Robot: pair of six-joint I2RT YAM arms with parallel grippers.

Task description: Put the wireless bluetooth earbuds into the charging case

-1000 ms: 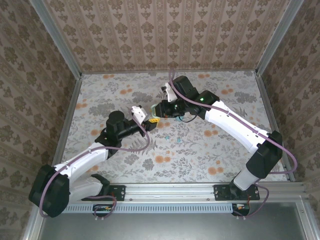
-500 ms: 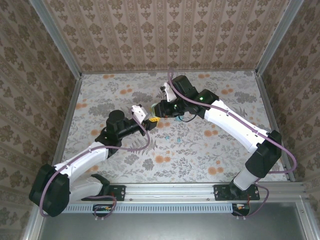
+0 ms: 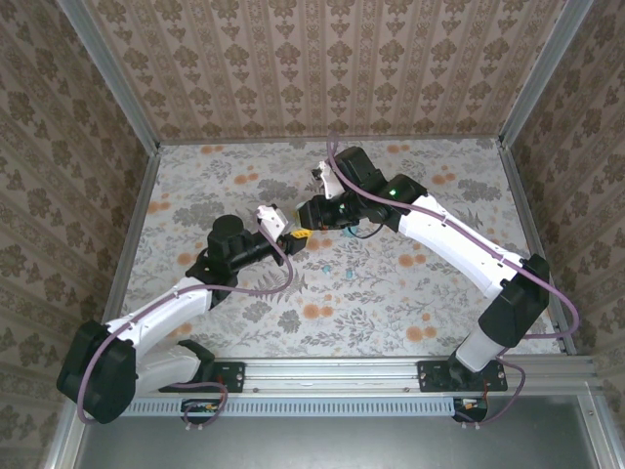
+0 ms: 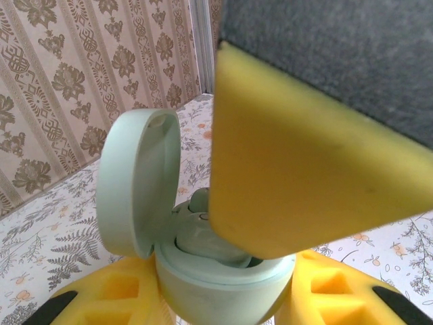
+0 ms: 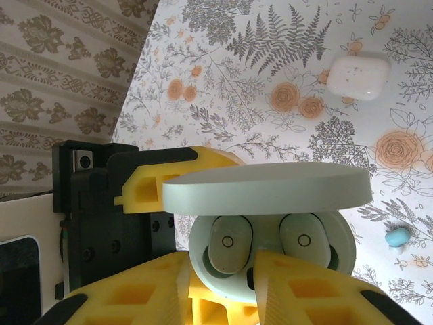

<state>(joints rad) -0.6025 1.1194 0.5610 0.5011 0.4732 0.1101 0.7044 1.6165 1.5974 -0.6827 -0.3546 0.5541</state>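
Left gripper (image 4: 226,298) clenched on the base of the open mint-green pebble-shaped plastic charging case (image 5: 270,186), right gripper (image 5: 223,271) parted and empty at its 6 o'clock: treat the two tiny mint plastic earbuds (image 5: 230,244) seated inside as light, slick and stiff, pinchable only by their sides.

From the left wrist, a blurred yellow finger (image 4: 298,169) covers the right half of the open mint case (image 4: 135,183), and the picture's lower edge cuts off the case's base. From the right wrist, the right gripper (image 5: 222,265) hides the case's front beneath the seated earbuds (image 5: 229,242). From above, specks (image 3: 350,276) near the case are too small to identify.
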